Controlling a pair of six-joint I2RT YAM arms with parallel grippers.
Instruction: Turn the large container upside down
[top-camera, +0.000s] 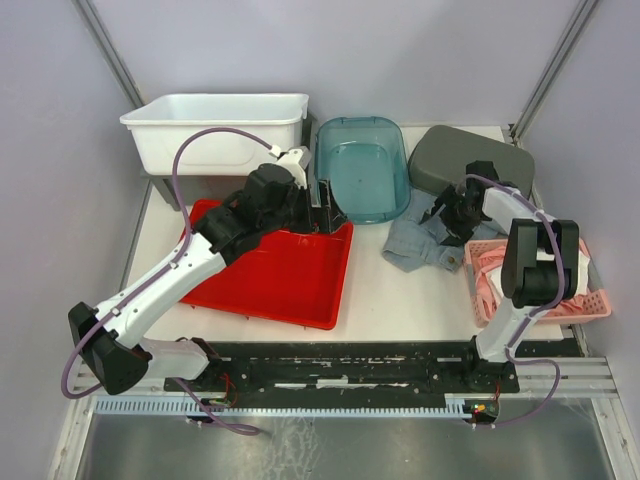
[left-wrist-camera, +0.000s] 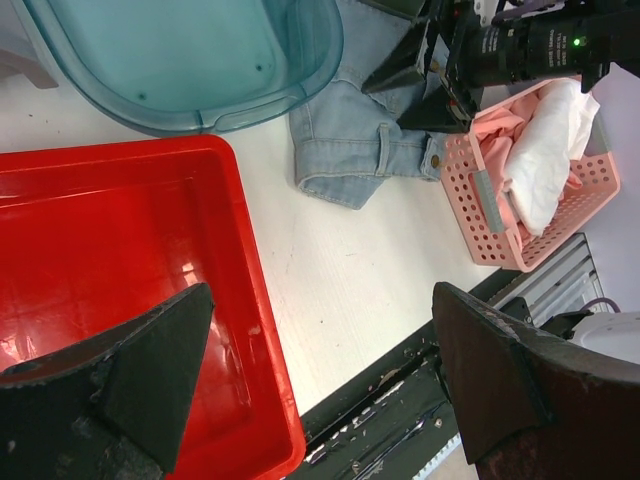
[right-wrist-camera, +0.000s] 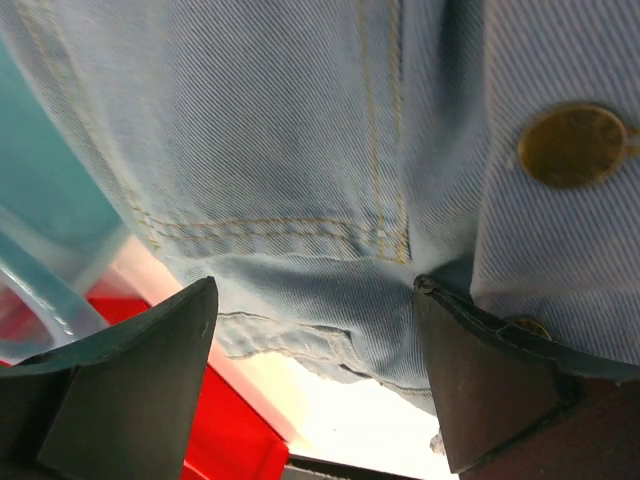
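A large white tub (top-camera: 215, 130) stands upright, opening up, at the back left. My left gripper (top-camera: 325, 205) is open and empty over the far right corner of a red tray (top-camera: 275, 265), right of the tub and beside a teal tub (top-camera: 362, 168). In the left wrist view the gripper (left-wrist-camera: 320, 390) spans the red tray's edge (left-wrist-camera: 250, 300) and bare table. My right gripper (top-camera: 445, 215) is open, low over a denim garment (top-camera: 420, 245). The right wrist view shows the gripper (right-wrist-camera: 315, 380) close above the denim (right-wrist-camera: 300, 150), gripping nothing.
A grey container (top-camera: 470, 160) lies bottom up at the back right. A pink basket (top-camera: 535, 280) with cloths sits at the right edge. The teal tub (left-wrist-camera: 180, 50), denim (left-wrist-camera: 350, 150) and basket (left-wrist-camera: 520, 190) also show in the left wrist view.
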